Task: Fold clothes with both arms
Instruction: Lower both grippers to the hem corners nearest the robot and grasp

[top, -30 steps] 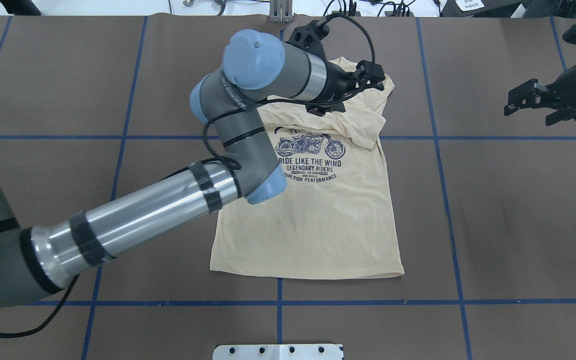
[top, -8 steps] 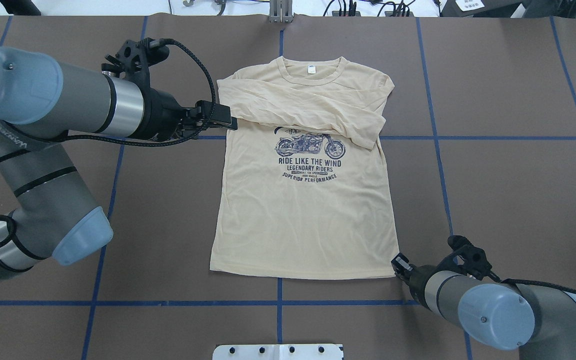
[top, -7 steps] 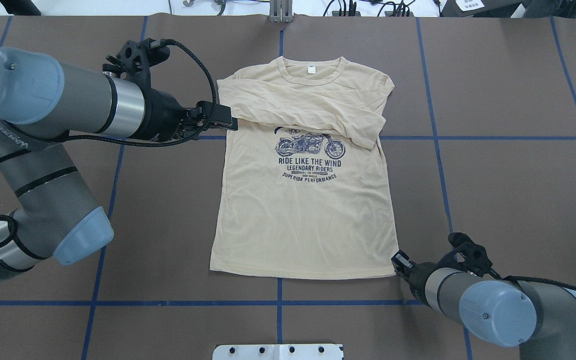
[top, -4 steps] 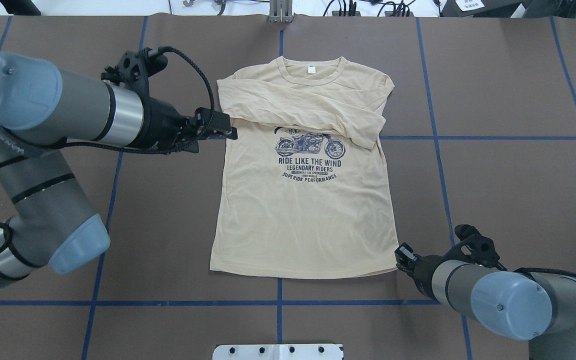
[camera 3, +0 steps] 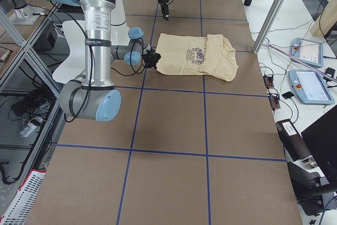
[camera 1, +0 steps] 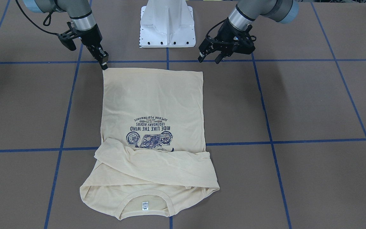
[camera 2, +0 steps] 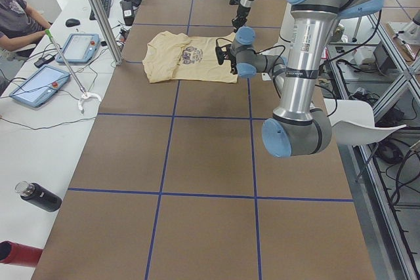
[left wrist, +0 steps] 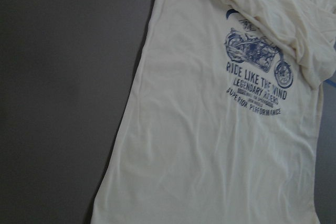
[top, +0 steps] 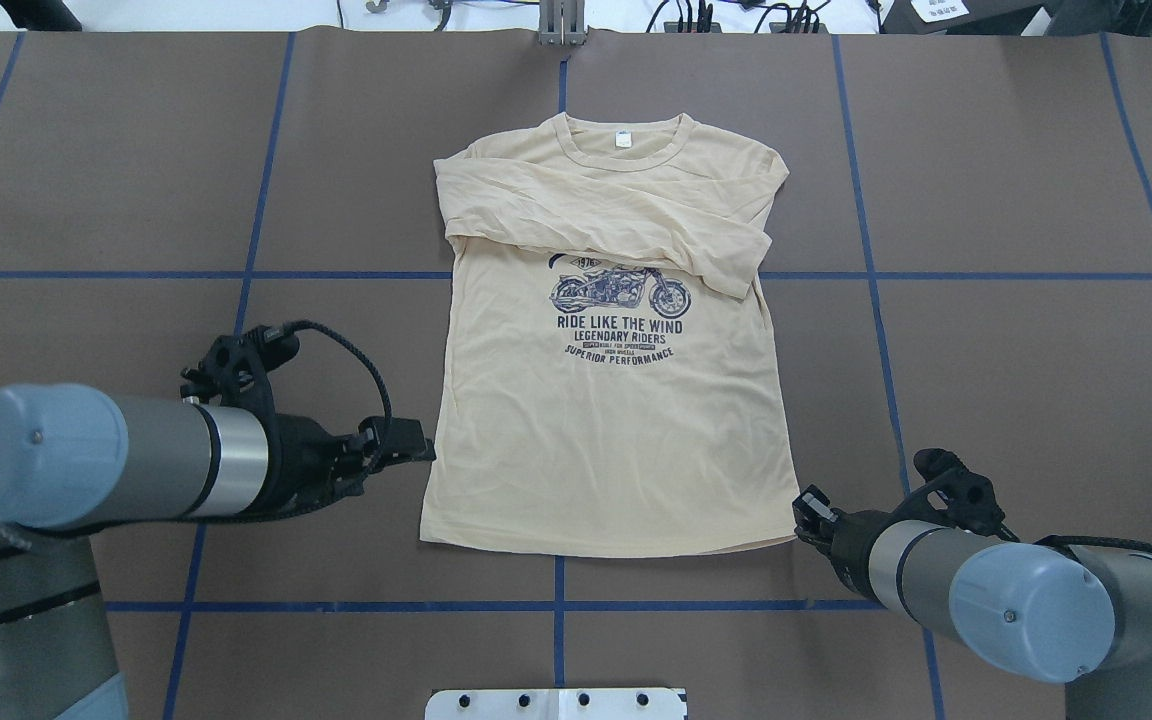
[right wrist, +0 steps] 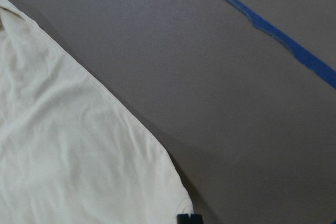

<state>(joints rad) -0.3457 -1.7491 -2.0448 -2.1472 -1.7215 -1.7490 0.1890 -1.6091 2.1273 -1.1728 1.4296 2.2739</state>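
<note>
**Two-arm folding cell, judged to be at the start of the lengthwise fold.** The pale cream T-shirt (top: 616, 440) lies flat near the middle of the brown table (top: 1036, 380), print (top: 620, 312) uppermost. Both long sleeves (top: 626, 215) are laid across the chest, just above the motorcycle. The garment's long axis runs straight away from the robot: the hem (top: 616, 545) is the edge nearest the white pedestal base (camera 1: 167, 22), and the collar (top: 622, 152) is the farthest. The hem therefore lies crosswise between the two tools, one corner to each. The right gripper (camera 1: 104, 64) points down at its own hem corner, jaws drawn close together and touching or all but touching the cloth. Its wrist view shows the corner right at the tool's tip, but whether fabric is pinched cannot be told. The left gripper (camera 1: 209, 59) hovers just outside the opposite hem corner, clear of the cloth, jaws spread apart with nothing between them. The right tool is thus the nearer to its grasp point, while the left has a short way inward and down to go. From this layout, the next move is probably a paired pinch of both corners, carried along the long axis toward the collar. An uneven grip would likely skew the thin fabric.
</note>
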